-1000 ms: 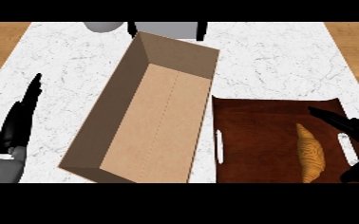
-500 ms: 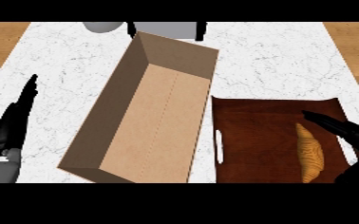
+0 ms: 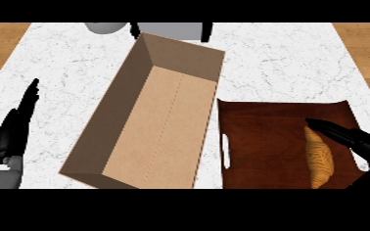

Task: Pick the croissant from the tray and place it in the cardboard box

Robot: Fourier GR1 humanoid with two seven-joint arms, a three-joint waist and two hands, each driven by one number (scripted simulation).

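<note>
A golden croissant [image 3: 318, 157] lies lengthwise on the dark wooden tray [image 3: 264, 147] at the lower right. My right hand [image 3: 345, 138] comes in from the right edge, its fingers stretched straight over the croissant's upper end, open and not curled round it. An open, empty cardboard box [image 3: 155, 117] stands diagonally in the middle, just left of the tray. My left hand [image 3: 16, 127] rests open at the left edge with its fingers pointing up.
The counter is white marble [image 3: 282, 63], with wood showing at the far corners. A grey round object [image 3: 107, 27] and a grey block with black sides [image 3: 173, 30] stand along the far edge behind the box.
My right hand has moved left over the tray, its fingers now reaching the croissant's upper end. The left hand, box and croissant have stayed where they were.
</note>
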